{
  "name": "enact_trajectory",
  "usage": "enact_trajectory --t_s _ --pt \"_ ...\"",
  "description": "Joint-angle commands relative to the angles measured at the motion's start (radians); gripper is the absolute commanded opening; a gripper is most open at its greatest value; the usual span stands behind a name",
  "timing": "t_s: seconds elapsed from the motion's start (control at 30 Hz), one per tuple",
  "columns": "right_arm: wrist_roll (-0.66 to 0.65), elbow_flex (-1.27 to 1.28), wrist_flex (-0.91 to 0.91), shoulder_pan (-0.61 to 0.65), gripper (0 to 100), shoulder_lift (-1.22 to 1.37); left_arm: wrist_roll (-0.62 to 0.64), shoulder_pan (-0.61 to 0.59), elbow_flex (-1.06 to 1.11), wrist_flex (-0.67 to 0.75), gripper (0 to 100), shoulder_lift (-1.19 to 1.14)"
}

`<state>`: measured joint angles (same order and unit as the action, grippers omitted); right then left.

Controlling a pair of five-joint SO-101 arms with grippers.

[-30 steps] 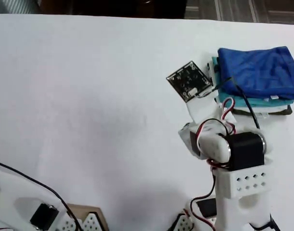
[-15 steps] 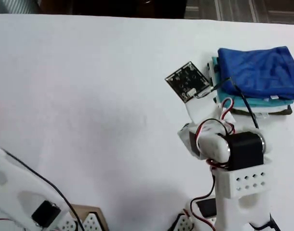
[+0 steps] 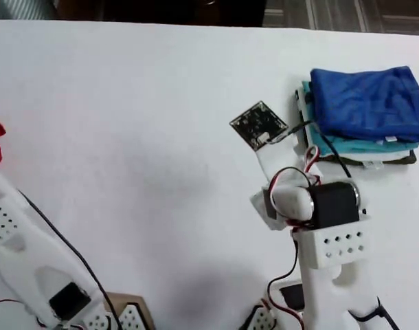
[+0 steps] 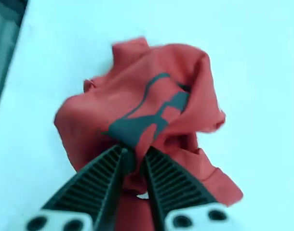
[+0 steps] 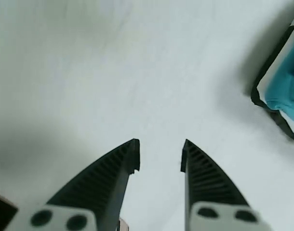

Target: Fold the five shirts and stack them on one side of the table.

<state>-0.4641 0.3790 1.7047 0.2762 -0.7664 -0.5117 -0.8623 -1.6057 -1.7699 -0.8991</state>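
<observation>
So here's where I'm at. My left pincer [image 4: 134, 150] is clamped tight on a bunched-up red shirt [image 4: 152, 110], a fold of the cloth pinched right between the two ribbed fingers. The shirt has a dark print on it and is all crumpled, not folded at all. In the overhead view only a bit of red pokes in at the far left edge of the frame, about mid-height, and my left arm [image 3: 24, 261] runs up from the lower left corner toward it.

My right pincer [image 5: 160, 144] is spread apart with nothing in it, just white table [image 3: 127, 103] showing in the gap between the fingers. From above, my right arm [image 3: 312, 213] sits at the lower right of the frame and points up toward the stack of folded shirts [image 3: 364, 110] in the upper right. The little circuit board [image 3: 259, 125] on its wrist is just left of the stack.

The stack looks neat enough: a blue shirt [image 3: 367, 100] on top, a teal shirt [image 3: 347, 144] under it, then white and dark edges peeking out at the bottom. I can't count the layers for sure.
</observation>
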Motion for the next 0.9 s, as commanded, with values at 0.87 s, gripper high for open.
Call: enact_trajectory --t_s 0.87 --pt "-0.002 0.000 -0.114 -0.004 14.9 -0.033 0.074 0.138 0.338 -0.018 3 0.609"
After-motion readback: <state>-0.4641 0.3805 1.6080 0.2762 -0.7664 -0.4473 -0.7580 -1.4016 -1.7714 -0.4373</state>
